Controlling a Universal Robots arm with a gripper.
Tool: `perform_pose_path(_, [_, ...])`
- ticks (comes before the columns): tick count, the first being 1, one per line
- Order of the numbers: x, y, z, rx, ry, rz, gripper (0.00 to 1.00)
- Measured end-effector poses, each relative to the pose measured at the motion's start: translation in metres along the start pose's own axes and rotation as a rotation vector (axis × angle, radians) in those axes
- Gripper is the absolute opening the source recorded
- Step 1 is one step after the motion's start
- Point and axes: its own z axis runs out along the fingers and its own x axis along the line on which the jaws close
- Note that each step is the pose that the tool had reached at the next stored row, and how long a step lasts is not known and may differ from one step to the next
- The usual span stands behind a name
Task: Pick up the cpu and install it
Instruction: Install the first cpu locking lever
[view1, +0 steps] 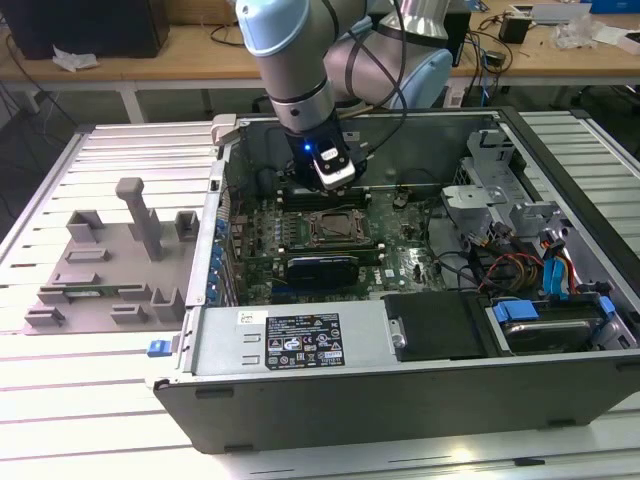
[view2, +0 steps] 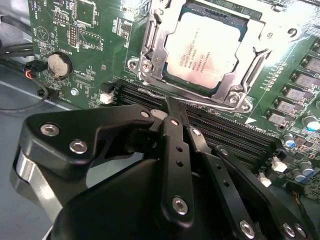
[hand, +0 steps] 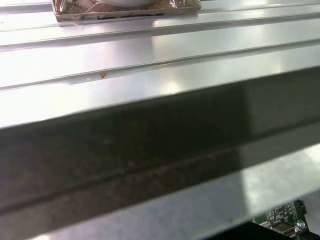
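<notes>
In the second wrist view my end effector (view2: 170, 107) sits nearest, its black fingers (view2: 176, 145) pressed together and clenched on nothing, tip hovering over the memory slots (view2: 220, 127). Just beyond, the cpu (view2: 202, 52) lies seated in the metal-framed socket (view2: 150, 55) on the green motherboard (view2: 100, 30). In the exterior view my arm (view1: 300, 70) reaches down into the open computer case (view1: 300, 340) on the worktop (view1: 60, 400).

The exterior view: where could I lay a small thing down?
Bare ribbed table lies in front of the grey tray, beside the computer case. Inside the case it is crowded: the gripper hangs over the motherboard beside the cpu.
</notes>
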Motion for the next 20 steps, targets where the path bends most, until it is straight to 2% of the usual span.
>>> perform_pose_path(4, [0.0003, -0.0007, 0.0015, -0.0021, -0.0112, -0.001, 0.11])
perform_pose_path(8, [0.0009, -0.0043, 0.0037, -0.0073, -0.0308, -0.002, 0.11])
perform_pose_path(12, [0.0012, -0.0072, 0.0050, -0.0111, -0.0453, -0.004, 0.11])
perform_pose_path(15, [0.0013, -0.0073, 0.0049, -0.0114, -0.0470, -0.004, 0.11])
perform_pose_path(20, [-0.0006, -0.0060, -0.0026, -0.0112, -0.0471, -0.003, 0.11])
